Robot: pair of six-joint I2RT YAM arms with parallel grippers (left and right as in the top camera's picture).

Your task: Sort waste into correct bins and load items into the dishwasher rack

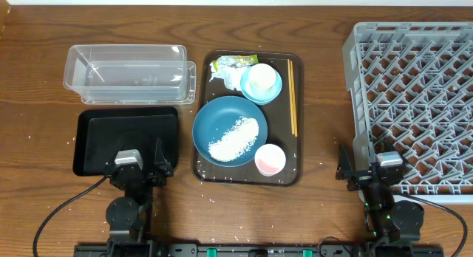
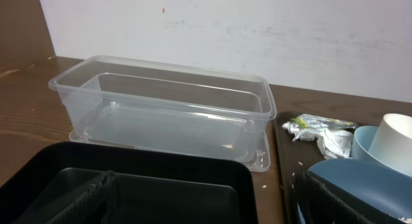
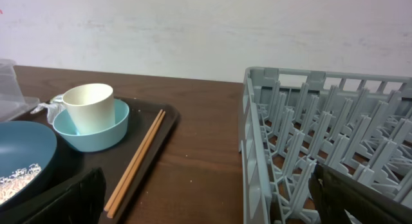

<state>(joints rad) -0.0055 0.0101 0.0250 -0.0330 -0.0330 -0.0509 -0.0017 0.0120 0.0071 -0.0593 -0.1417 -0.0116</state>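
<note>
While both jaws gape, rice (image 1: pixel 235 137) lies well apart between them.

soft, even light from above fills the overhead view; the counter (image 1: pixel 37 102) is evenly bright, and shadows are short and faint. small glints sit on the rim of the tub (image 1: pixel 127 72), and the black tray (image 1: pixel 126 135) has a dull sheen. both wrist views are dimmer and slightly soft, the wall grey-white. at their bottom edges the fingers (image 2: pixel 338 198) of the left pincer (image 2: pixel 212 211) and the right pincer (image 3: pixel 212 198) are dark and out of focus.
</note>
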